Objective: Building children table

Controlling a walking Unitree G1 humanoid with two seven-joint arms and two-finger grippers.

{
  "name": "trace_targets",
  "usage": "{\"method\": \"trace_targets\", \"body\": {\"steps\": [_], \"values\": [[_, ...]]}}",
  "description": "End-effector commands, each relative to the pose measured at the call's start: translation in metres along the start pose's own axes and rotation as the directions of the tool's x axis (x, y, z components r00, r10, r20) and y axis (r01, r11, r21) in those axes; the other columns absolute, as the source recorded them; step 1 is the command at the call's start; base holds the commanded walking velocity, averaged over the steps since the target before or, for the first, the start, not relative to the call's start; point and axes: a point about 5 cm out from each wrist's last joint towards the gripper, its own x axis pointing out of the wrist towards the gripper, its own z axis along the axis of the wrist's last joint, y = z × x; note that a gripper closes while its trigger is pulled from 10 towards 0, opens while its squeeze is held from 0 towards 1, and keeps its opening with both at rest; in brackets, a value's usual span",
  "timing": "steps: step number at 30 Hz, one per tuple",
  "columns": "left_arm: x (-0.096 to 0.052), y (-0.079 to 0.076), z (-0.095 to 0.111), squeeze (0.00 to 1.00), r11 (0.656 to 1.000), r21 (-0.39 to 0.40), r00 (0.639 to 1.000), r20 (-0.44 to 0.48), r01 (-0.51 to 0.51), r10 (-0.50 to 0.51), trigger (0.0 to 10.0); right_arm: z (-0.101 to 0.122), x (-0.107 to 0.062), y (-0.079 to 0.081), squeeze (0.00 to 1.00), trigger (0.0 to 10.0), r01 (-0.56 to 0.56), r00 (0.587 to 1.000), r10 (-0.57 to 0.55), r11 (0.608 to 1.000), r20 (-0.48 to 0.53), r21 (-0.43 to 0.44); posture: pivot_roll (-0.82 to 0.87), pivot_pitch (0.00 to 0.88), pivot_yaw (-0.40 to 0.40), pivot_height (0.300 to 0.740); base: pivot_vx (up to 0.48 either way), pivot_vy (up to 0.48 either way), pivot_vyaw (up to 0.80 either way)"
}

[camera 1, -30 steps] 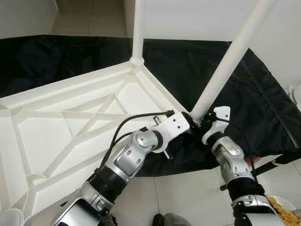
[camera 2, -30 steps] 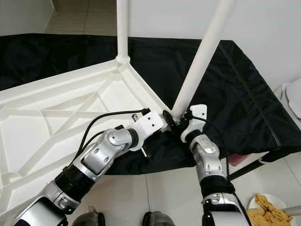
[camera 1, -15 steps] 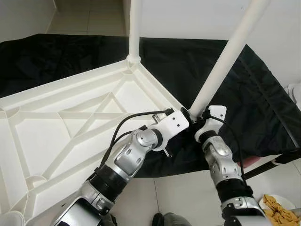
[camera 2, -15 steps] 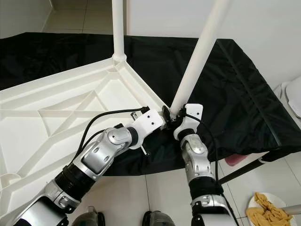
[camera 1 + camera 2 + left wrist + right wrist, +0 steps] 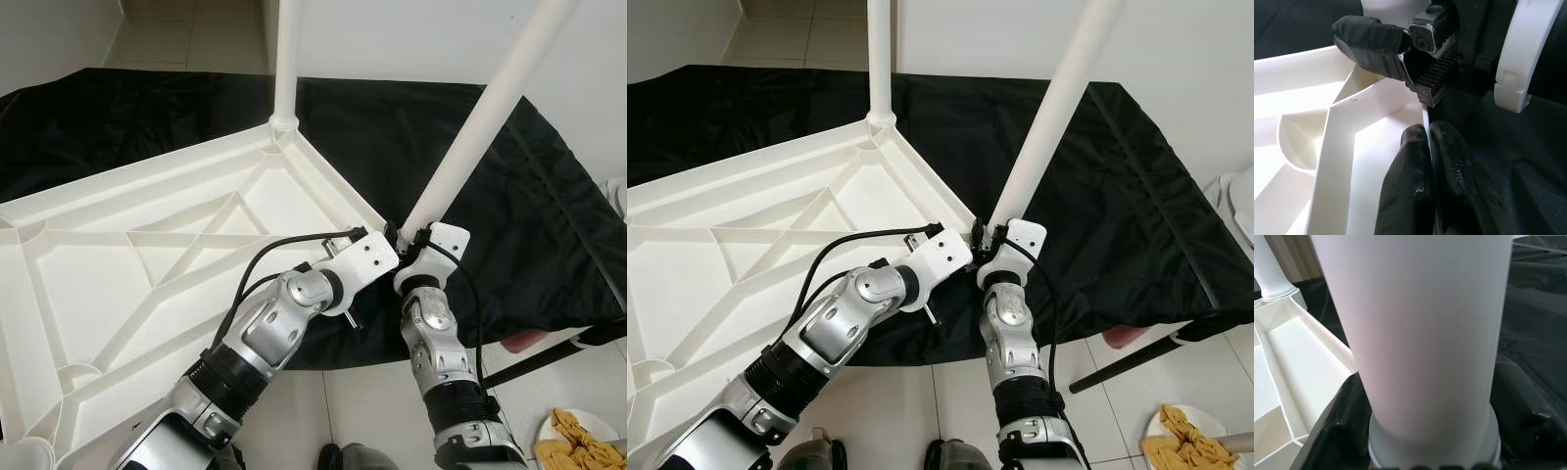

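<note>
A white plastic tabletop [image 5: 147,255] lies upside down, ribs showing, across the left and centre of the head view, on a black cloth [image 5: 529,225]. One white leg [image 5: 285,59] stands upright in its far corner at the upper middle.

At centre, the left gripper [image 5: 1422,161] has its two black fingers [image 5: 1405,191] pressed together on the thin rim of the tabletop's near corner, pinning that edge.

Just right of centre, the right gripper [image 5: 407,240] clasps the foot of a second leg [image 5: 480,117], which reaches up towards the upper right. In its wrist view a black finger [image 5: 1334,431] sits on either side of this leg, closed around it.

Tilting the leg looks like the main risk. If the leg is pushed down while tilted, it may jam or skid off the corner socket instead of seating. The left grip holds only a thin rim, so a sideways push might make the tabletop slide on the cloth.

Compared with a second ago, the right forearm has swung inward towards the middle of the frame and stands more upright beneath the leg's foot. The left arm has stayed put.
</note>
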Motion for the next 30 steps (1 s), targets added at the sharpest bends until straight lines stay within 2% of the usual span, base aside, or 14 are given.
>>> {"method": "trace_targets", "body": {"steps": [1, 2, 3, 4, 5, 16, 17, 19, 20, 22, 23, 25, 26, 30], "values": [[0.002, -0.024, 0.014, 0.0, 0.988, 0.038, 0.985, 0.074, 0.153, -0.155, 10.0, -0.022, -0.007, -0.064, 0.0, 0.0, 0.306, 0.942, -0.306, 0.952, -0.136, -0.019, 0.03, 0.069, -0.039, 0.74, 0.0, 0.0, 0.0], [0.002, -0.024, 0.014, 0.0, 0.988, 0.038, 0.985, 0.074, 0.153, -0.155, 10.0, -0.022, -0.007, -0.064, 0.0, 0.0, 0.306, 0.942, -0.306, 0.952, -0.136, -0.019, 0.03, 0.069, -0.039, 0.74, 0.0, 0.0, 0.0], [0.002, -0.024, 0.014, 0.0, 0.987, 0.039, 0.985, 0.074, 0.153, -0.156, 10.0, -0.02, -0.005, -0.064, 0.0, 10.0, 0.293, 0.947, -0.296, 0.955, -0.123, -0.038, 0.03, 0.065, -0.039, 0.74, 0.0, 0.0, 0.0], [0.002, -0.024, 0.015, 0.0, 0.987, 0.04, 0.985, 0.074, 0.153, -0.156, 10.0, -0.016, -0.003, -0.065, 0.11, 10.0, 0.275, 0.955, -0.279, 0.96, -0.099, -0.054, 0.03, 0.065, -0.039, 0.74, 0.0, 0.0, 0.0], [0.002, -0.024, 0.015, 0.0, 0.987, 0.041, 0.985, 0.074, 0.153, -0.156, 10.0, -0.014, -0.002, -0.065, 1.0, 10.0, 0.262, 0.96, -0.266, 0.963, -0.086, -0.059, 0.03, 0.061, -0.04, 0.74, 0.0, 0.0, 0.0], [0.002, -0.024, 0.015, 0.0, 0.987, 0.041, 0.985, 0.074, 0.153, -0.156, 10.0, 0.002, 0.014, -0.072, 1.0, 10.0, -0.003, 0.999, 0.001, 0.999, -0.052, -0.049, 0.03, 0.06, -0.04, 0.74, 0.0, 0.0, 0.0], [0.002, -0.024, 0.015, 0.0, 0.987, 0.041, 0.985, 0.074, 0.153, -0.156, 10.0, 0.007, 0.017, -0.074, 0.65, 10.0, -0.072, 0.997, 0.07, 0.996, -0.043, -0.058, 0.03, 0.061, -0.036, 0.74, 0.0, 0.0, 0.0], [0.002, -0.024, 0.015, 0.0, 0.987, 0.041, 0.985, 0.073, 0.153, -0.156, 10.0, 0.01, 0.018, -0.075, 0.65, 10.0, -0.115, 0.993, 0.113, 0.991, -0.037, -0.068, 0.03, 0.061, -0.035, 0.74, 0.0, 0.0, 0.0], [0.002, -0.024, 0.015, 0.0, 0.987, 0.041, 0.985, 0.073, 0.153, -0.156, 10.0, 0.014, 0.019, -0.075, 0.0, 10.0, -0.196, 0.98, 0.194, 0.977, -0.034, -0.085, 0.03, 0.062, -0.033, 0.74, 0.0, 0.0, 0.0], [0.001, -0.024, 0.015, 0.0, 0.987, 0.042, 0.985, 0.072, 0.154, -0.156, 10.0, 0.017, 0.02, -0.074, 0.0, 10.0, -0.244, 0.97, 0.241, 0.965, -0.034, -0.095, 0.03, 0.062, -0.033, 0.74, 0.0, 0.0, 0.0], [0.001, -0.023, 0.015, 0.0, 0.987, 0.043, 0.985, 0.071, 0.154, -0.157, 10.0, 0.019, 0.018, -0.073, 0.0, 10.0, -0.345, 0.938, 0.343, 0.932, -0.044, -0.114, 0.03, 0.064, -0.029, 0.74, 0.0, 0.0, 0.0], [0.001, -0.023, 0.015, 0.0, 0.987, 0.043, 0.985, 0.071, 0.154, -0.157, 10.0, 0.019, 0.018, -0.073, 0.0, 10.0, -0.345, 0.938, 0.343, 0.932, -0.044, -0.114, 0.03, 0.064, -0.029, 0.74, 0.0, 0.0, 0.0], [0.001, -0.023, 0.015, 0.0, 0.987, 0.045, 0.985, 0.071, 0.154, -0.157, 10.0, 0.017, 0.011, -0.071, 0.0, 10.0, -0.524, 0.851, 0.514, 0.842, -0.106, -0.129, 0.03, 0.066, -0.027, 0.74, 0.0, 0.0, 0.0], [0.001, -0.023, 0.015, 0.0, 0.987, 0.047, 0.985, 0.07, 0.153, -0.156, 10.0, 0.012, 0.006, -0.072, 0.0, 10.0, -0.605, 0.795, 0.586, 0.782, -0.157, -0.146, 0.03, 0.069, -0.026, 0.74, 0.0, 0.0, 0.0]]}}
